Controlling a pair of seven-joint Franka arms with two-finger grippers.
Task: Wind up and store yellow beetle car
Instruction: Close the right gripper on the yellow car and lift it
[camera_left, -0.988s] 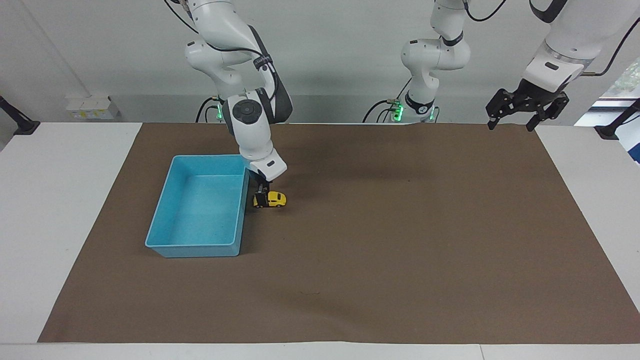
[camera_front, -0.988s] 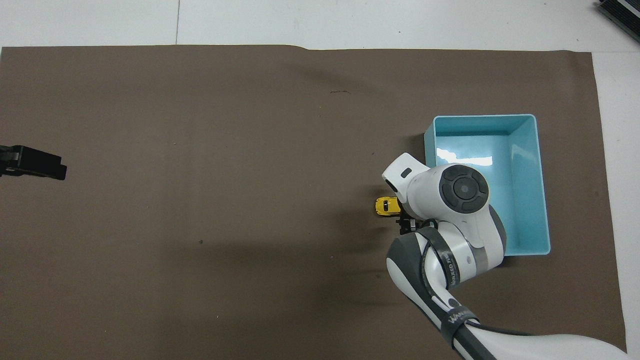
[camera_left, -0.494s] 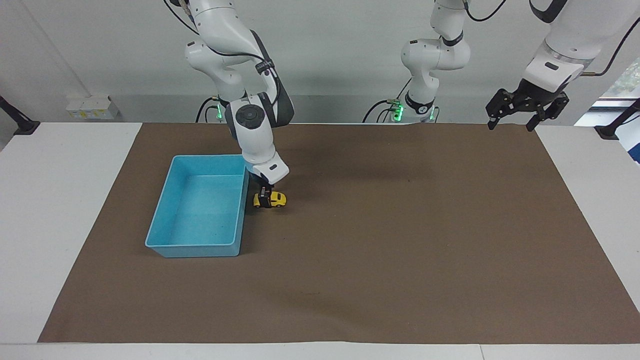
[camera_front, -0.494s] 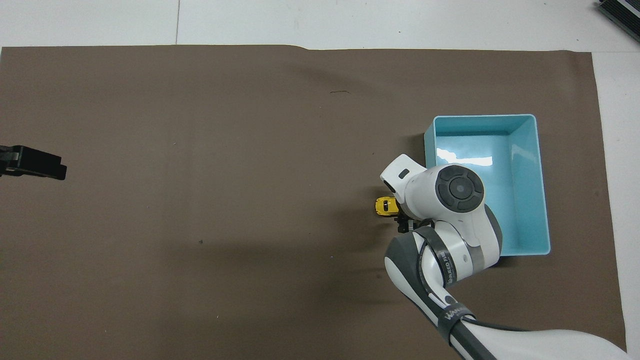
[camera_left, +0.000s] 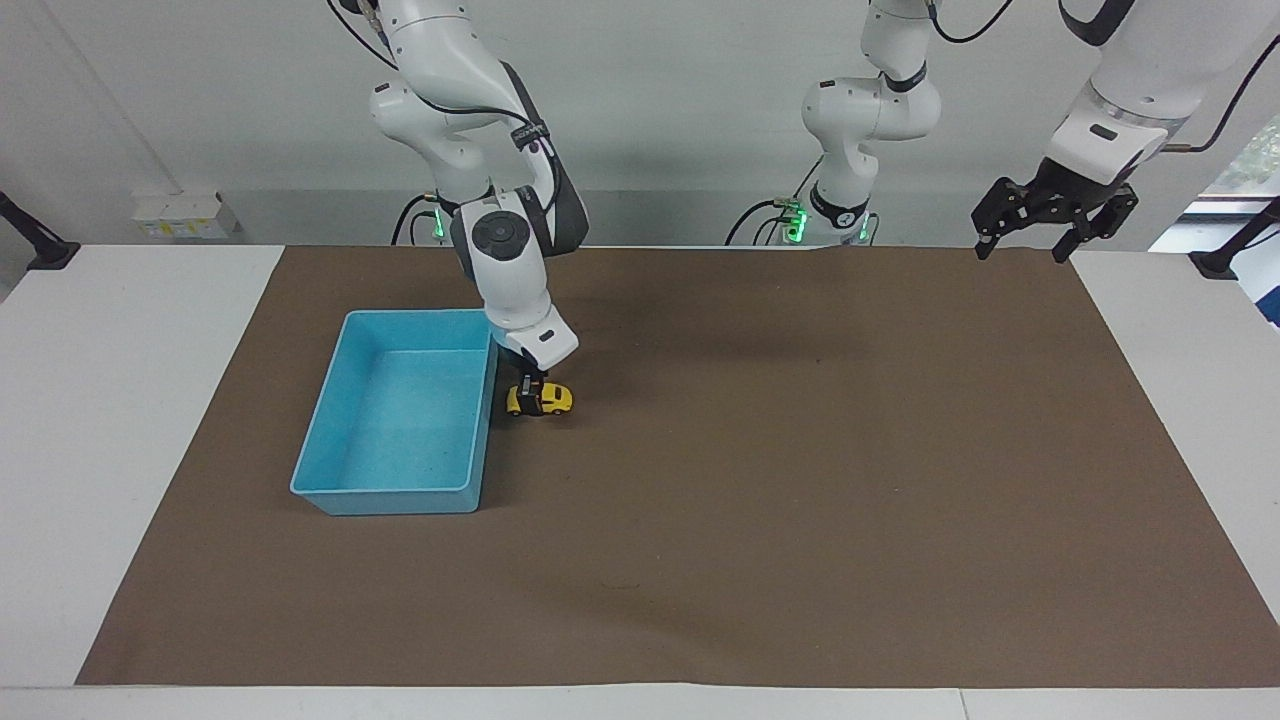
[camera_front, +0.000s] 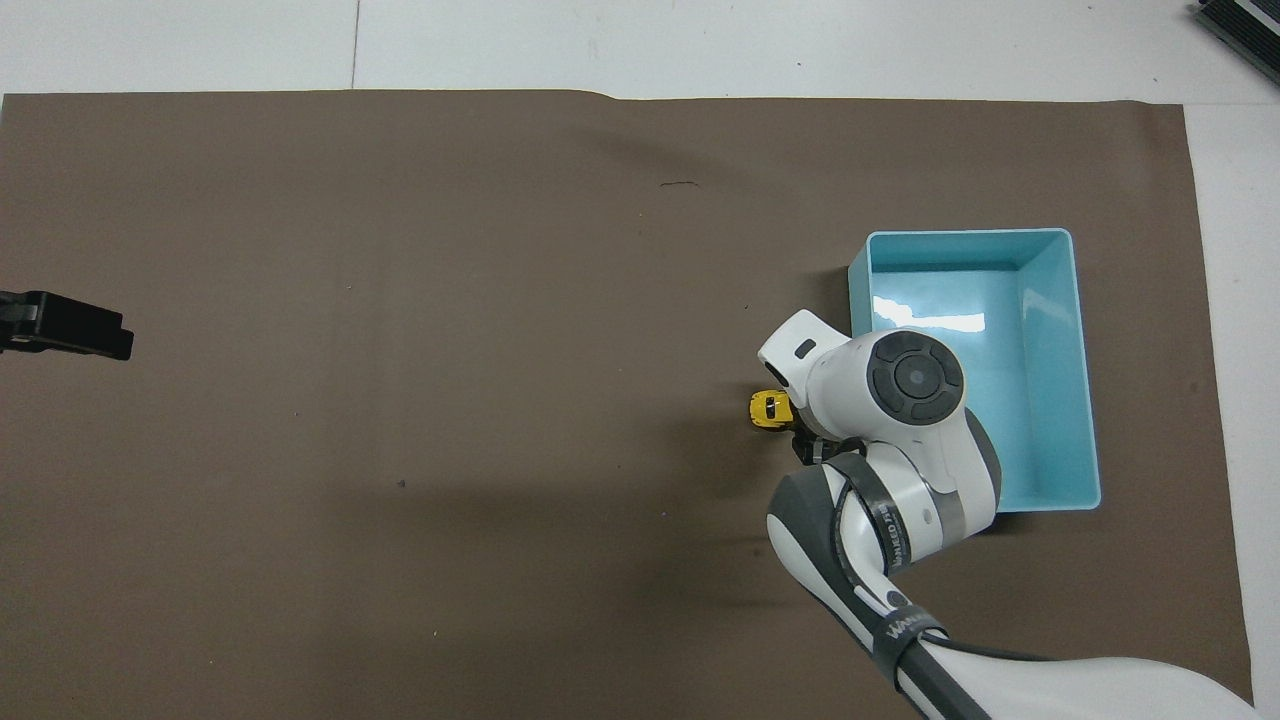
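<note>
Two arms: right claw (camera_left: 531, 394) down, closing on yellow beetle car (camera_left: 541, 399); left claw (camera_left: 1052, 224) raised, spread, waiting.

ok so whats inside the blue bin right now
Nothing that shows: the blue bin has a bare floor in the facing view. From overhead the right arm covers one corner of it. The yellow car sits on the mat beside the bin, with the right gripper closing on it.

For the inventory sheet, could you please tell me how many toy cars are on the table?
1. The yellow beetle car sits on the brown mat beside the light blue bin, under the right gripper. The arm hides part of the bin.
</note>
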